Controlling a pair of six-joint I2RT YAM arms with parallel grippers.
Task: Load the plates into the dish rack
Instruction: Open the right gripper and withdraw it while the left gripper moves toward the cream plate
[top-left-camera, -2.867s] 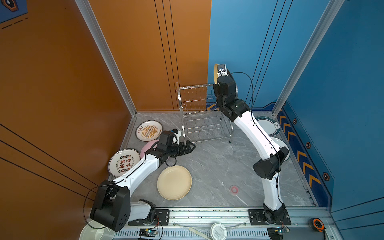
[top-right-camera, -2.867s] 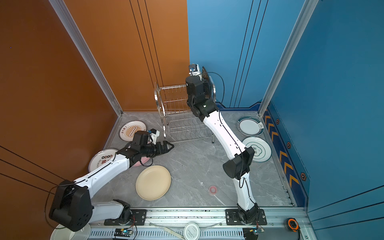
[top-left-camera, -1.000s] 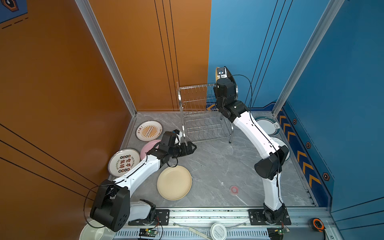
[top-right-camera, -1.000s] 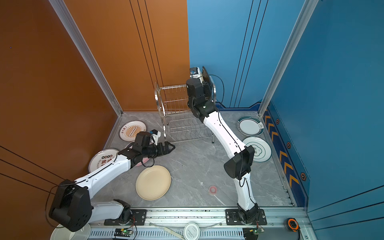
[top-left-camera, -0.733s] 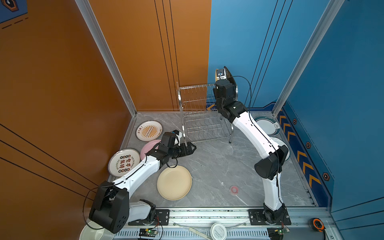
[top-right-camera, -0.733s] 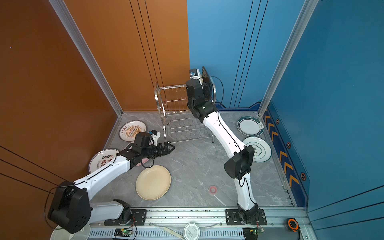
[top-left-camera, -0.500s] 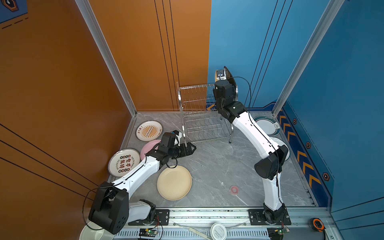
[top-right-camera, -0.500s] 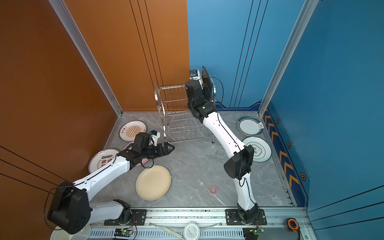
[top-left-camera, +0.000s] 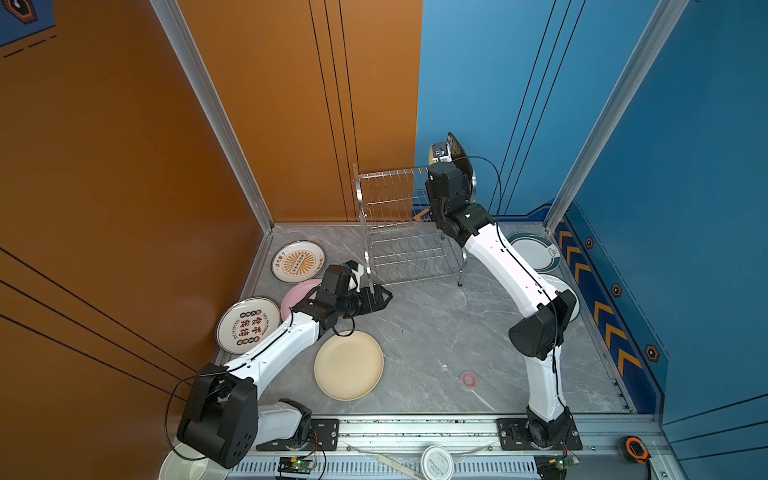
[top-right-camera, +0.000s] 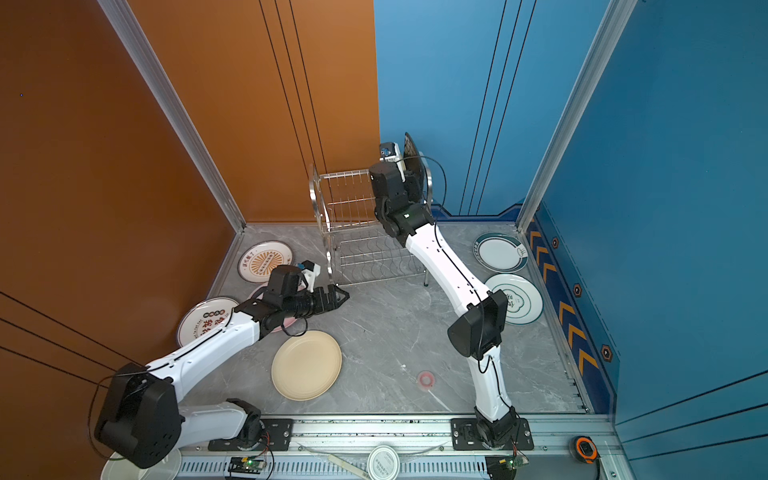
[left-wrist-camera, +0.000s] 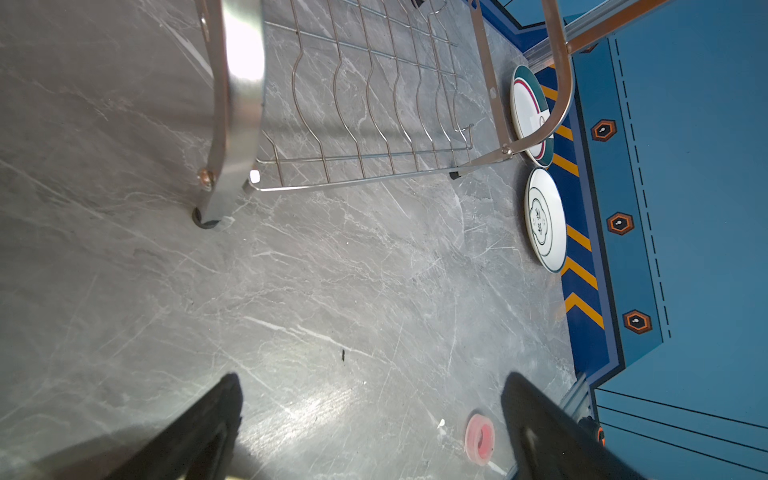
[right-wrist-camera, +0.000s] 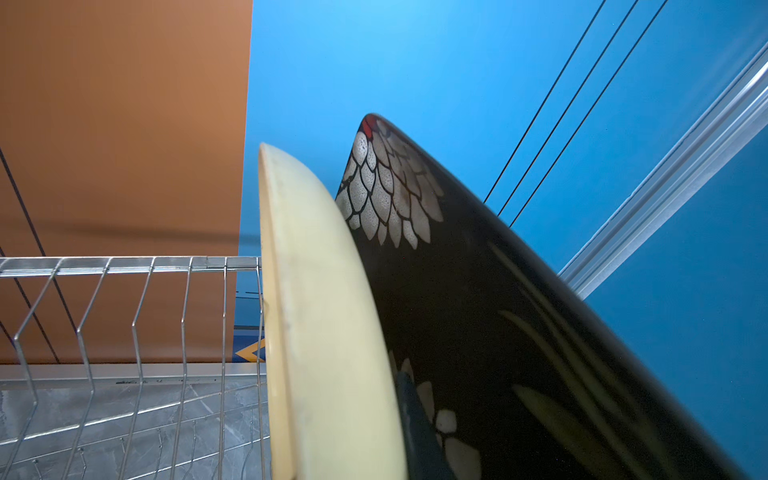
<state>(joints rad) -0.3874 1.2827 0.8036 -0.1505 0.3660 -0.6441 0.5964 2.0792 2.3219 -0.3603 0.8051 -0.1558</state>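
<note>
Moved: right hand (right-wrist-camera: 361, 440) slightly lower, pinching cream-yellow plate (right-wrist-camera: 324, 311) at dish rack (top-left-camera: 392, 208) upper tier, centre frame, beside upright black floral plate (right-wrist-camera: 498, 311). Left hand (left-wrist-camera: 370, 415) spread, empty. Six plates (top-left-camera: 348, 365) left flat on tabletop (top-left-camera: 415, 332).

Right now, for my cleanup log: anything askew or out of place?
The black floral plate at the right end of the dish rack leans at an angle to the cream plate beside it. A small pink ring lies loose on the table.

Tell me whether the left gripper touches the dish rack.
Apart. Left wrist view shows bare floor between the left gripper and the nearest leg of the dish rack.
</note>
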